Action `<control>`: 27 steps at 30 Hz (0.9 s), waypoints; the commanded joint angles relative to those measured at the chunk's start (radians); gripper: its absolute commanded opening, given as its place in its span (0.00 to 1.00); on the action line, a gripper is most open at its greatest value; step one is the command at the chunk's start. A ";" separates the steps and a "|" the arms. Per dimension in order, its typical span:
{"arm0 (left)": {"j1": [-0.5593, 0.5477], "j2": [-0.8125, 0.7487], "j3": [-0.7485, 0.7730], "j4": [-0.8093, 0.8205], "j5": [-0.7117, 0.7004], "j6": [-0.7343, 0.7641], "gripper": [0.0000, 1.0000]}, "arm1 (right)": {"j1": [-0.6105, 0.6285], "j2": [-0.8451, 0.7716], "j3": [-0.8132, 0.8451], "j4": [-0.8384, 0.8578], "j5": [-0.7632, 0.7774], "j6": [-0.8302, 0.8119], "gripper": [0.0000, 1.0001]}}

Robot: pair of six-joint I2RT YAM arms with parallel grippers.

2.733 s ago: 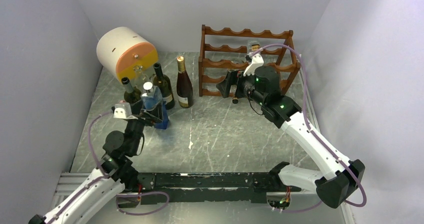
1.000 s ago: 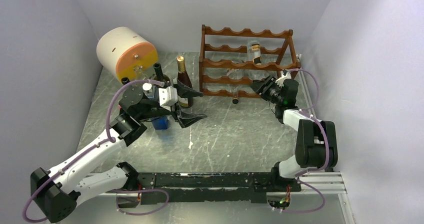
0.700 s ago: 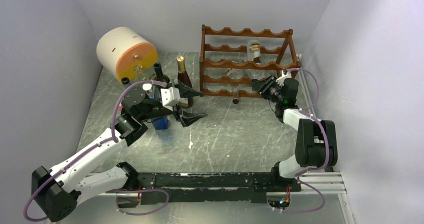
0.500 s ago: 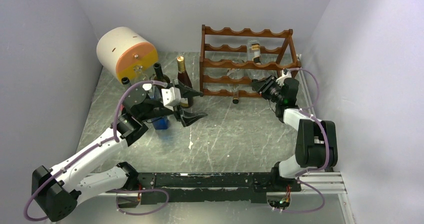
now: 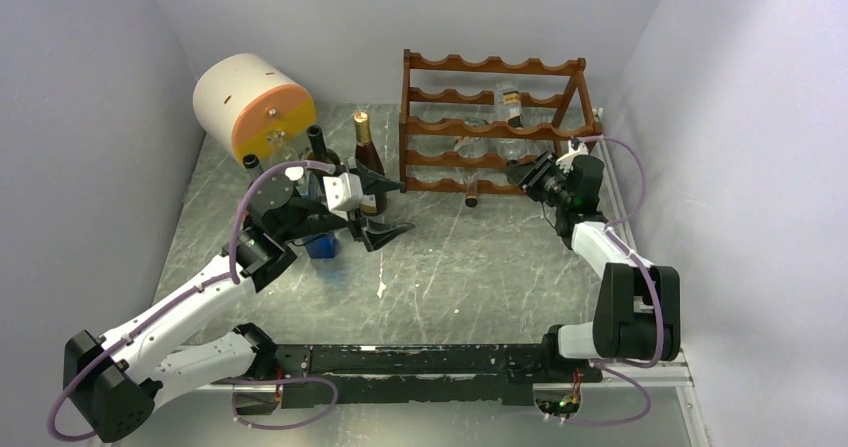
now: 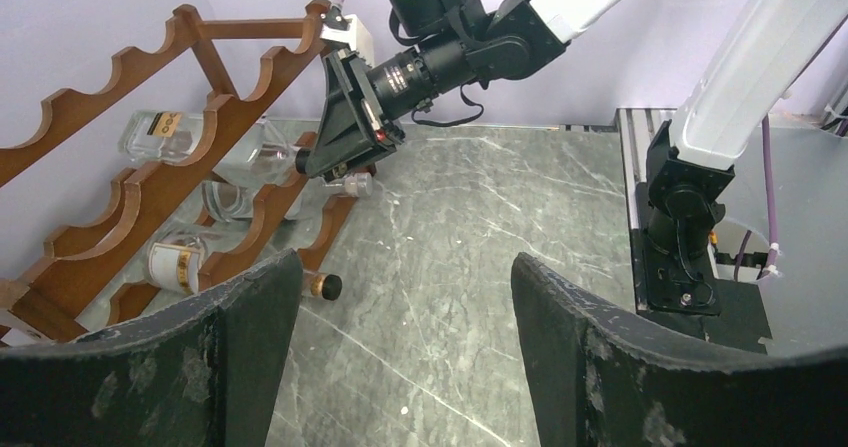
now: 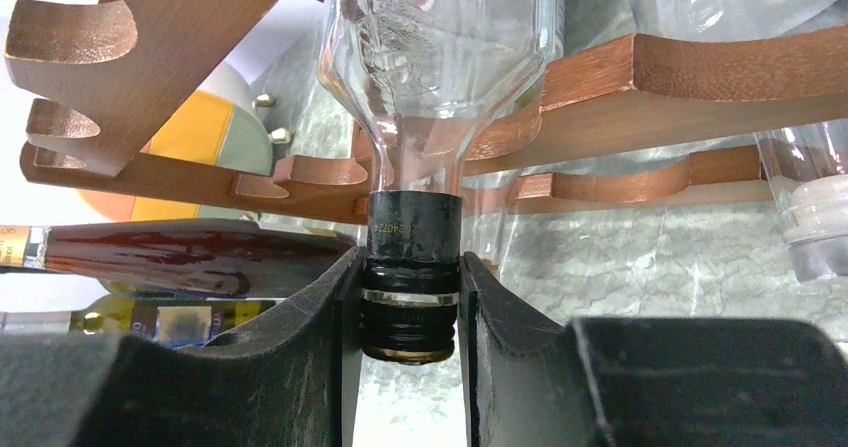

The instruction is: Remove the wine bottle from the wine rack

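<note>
Inside the right gripper (image 7: 410,272) sits the wine bottle (image 7: 440,67) neck, clamped.

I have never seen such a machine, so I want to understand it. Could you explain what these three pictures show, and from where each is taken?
These are two robot arms bolted at the near edge of a grey table. One picture comes from a fixed camera above and behind them; the other two come from a camera on each wrist, so each shows that arm's own black fingers. On the table are a wooden wine rack with bottles lying in it, some upright bottles and a white and orange drum. The right gripper is shut on the black-capped neck of a clear bottle in the rack. The left gripper is open and holds nothing.
</note>
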 commanded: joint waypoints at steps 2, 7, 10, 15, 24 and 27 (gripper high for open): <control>-0.007 -0.002 -0.007 0.010 -0.035 0.009 0.80 | -0.004 -0.067 -0.017 0.044 -0.038 -0.015 0.00; -0.015 -0.006 -0.013 0.010 -0.053 0.019 0.81 | -0.004 -0.111 -0.034 -0.009 -0.034 -0.043 0.00; -0.015 -0.002 -0.010 0.006 -0.057 0.022 0.81 | -0.004 -0.143 -0.052 -0.017 -0.037 -0.041 0.00; -0.024 -0.027 -0.022 0.021 -0.098 0.041 0.80 | -0.004 -0.181 -0.082 -0.043 -0.044 -0.041 0.00; -0.126 -0.006 -0.004 -0.005 -0.220 0.169 0.78 | -0.004 -0.258 -0.116 -0.143 -0.024 -0.063 0.00; -0.167 0.035 0.023 -0.016 -0.261 0.190 0.78 | -0.004 -0.281 -0.123 -0.178 -0.027 -0.071 0.00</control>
